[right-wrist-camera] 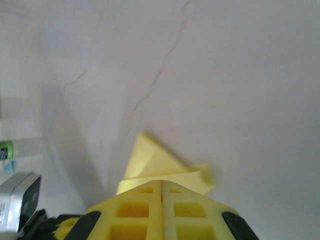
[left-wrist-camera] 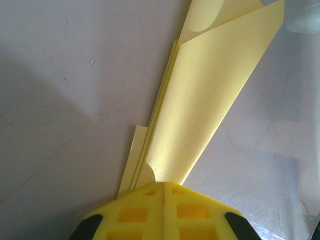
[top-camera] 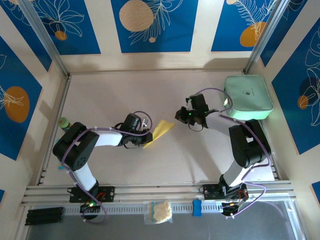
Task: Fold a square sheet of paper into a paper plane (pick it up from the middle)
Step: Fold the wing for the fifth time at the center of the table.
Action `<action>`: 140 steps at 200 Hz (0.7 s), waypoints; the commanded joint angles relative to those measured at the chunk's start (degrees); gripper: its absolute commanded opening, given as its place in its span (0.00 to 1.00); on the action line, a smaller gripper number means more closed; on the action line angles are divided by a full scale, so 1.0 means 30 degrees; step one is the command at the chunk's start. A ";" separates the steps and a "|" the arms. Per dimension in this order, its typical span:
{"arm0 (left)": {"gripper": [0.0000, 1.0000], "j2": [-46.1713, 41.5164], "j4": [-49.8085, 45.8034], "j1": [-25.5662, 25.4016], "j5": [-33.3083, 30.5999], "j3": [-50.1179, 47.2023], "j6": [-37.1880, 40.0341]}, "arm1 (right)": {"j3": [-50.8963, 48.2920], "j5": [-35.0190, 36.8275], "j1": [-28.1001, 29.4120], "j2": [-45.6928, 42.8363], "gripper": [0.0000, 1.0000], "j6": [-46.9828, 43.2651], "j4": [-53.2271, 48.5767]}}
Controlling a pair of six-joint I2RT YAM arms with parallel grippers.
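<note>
The paper plane (top-camera: 160, 132) is the yellow sheet folded into a long narrow shape, lying slantwise at the middle of the table. My left gripper (top-camera: 144, 136) is shut on its near end. In the left wrist view the folded layers of the paper plane (left-wrist-camera: 200, 110) run up and away from the closed left gripper (left-wrist-camera: 164, 186), with one flap curling at the far end. My right gripper (top-camera: 181, 116) hovers just right of the plane's far tip, jaws shut. In the right wrist view the paper plane (right-wrist-camera: 155, 162) lies just beyond the closed right gripper (right-wrist-camera: 161, 183); I cannot tell whether they touch.
A mint-green rounded case (top-camera: 248, 96) sits at the back right, behind the right arm. A cream wad in a clear bag (top-camera: 159, 211) and a small blue piece (top-camera: 197, 207) lie on the front rail. A green-capped item (top-camera: 63, 122) stands by the left wall.
</note>
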 commanded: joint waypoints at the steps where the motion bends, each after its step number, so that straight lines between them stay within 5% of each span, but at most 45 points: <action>1: 0.00 0.0391 -0.2636 0.0072 -0.0433 -0.0292 0.0007 | -0.0478 -0.0651 0.1194 0.0589 0.06 0.0843 -0.0228; 84: 0.00 -0.0756 -0.1308 0.0025 0.1025 0.0381 -0.0066 | 0.0949 -0.2503 0.2550 0.4429 0.05 0.1330 0.0641; 140: 0.11 0.0117 -0.0424 -0.0050 0.1903 0.1759 0.0962 | 0.1505 -0.1437 0.2541 0.4955 0.05 0.0666 -0.0827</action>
